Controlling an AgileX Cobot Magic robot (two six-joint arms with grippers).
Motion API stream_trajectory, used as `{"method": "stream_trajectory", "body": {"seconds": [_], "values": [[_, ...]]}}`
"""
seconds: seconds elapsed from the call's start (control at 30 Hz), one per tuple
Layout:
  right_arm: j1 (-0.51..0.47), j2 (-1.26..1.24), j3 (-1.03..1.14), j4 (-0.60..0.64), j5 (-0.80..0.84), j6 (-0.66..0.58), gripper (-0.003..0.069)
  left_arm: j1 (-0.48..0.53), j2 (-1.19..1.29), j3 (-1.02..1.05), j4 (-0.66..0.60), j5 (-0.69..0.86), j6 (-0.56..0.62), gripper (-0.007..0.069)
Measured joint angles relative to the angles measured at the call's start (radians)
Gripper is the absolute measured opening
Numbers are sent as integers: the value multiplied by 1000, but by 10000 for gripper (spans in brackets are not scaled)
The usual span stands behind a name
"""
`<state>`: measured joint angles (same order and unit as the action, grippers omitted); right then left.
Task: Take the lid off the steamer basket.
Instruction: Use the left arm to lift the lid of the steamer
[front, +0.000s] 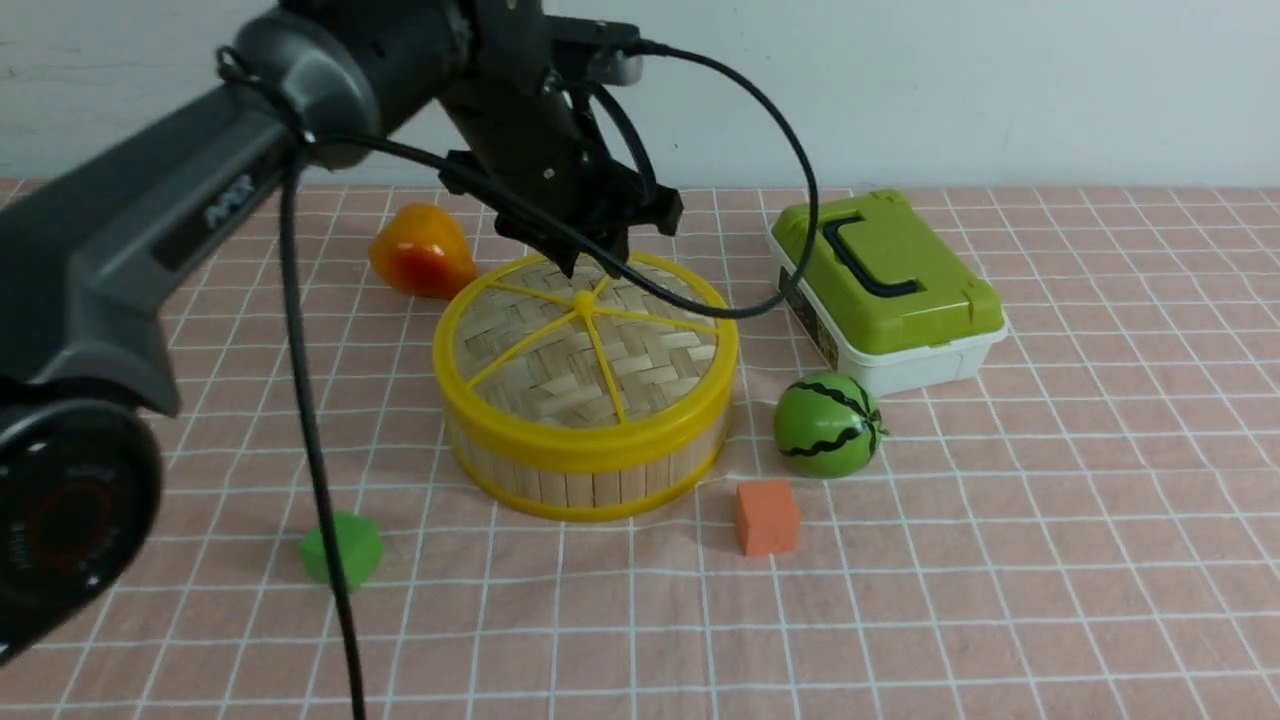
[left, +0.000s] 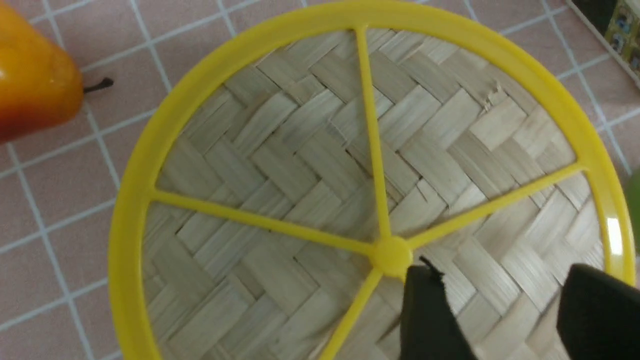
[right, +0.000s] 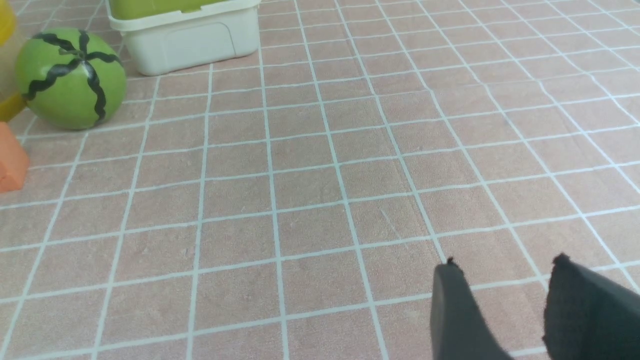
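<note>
here the lid sits flat on the basket, and the left gripper hangs right over it, tips down just off the knob, which lies beside one jaw rather than between the two. the left arm is plainly the nearer. its jaws stand spread, gripping nothing. the right gripper, well off from the basket over the table, is spread and empty too.

Lid: flat round woven-bamboo disc, yellow rim, yellow spokes to a small centre knob. Sits level, closed on the basket. Basket: low round tub, bamboo-slat wall, yellow top and bottom rims, upright on worktop, mid-scene, slightly left.
</note>
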<state>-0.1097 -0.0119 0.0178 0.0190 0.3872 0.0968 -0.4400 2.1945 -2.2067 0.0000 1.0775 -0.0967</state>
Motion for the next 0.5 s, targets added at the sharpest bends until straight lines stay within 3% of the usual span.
{"method": "stream_trajectory", "body": {"seconds": [0.2, 0.5], "values": [[0, 0, 0, 0, 0, 0, 241, 0, 71, -18, 43, 9, -41, 463], [0, 0, 0, 0, 0, 0, 241, 0, 88, -18, 64, -22, -78, 433]]}}
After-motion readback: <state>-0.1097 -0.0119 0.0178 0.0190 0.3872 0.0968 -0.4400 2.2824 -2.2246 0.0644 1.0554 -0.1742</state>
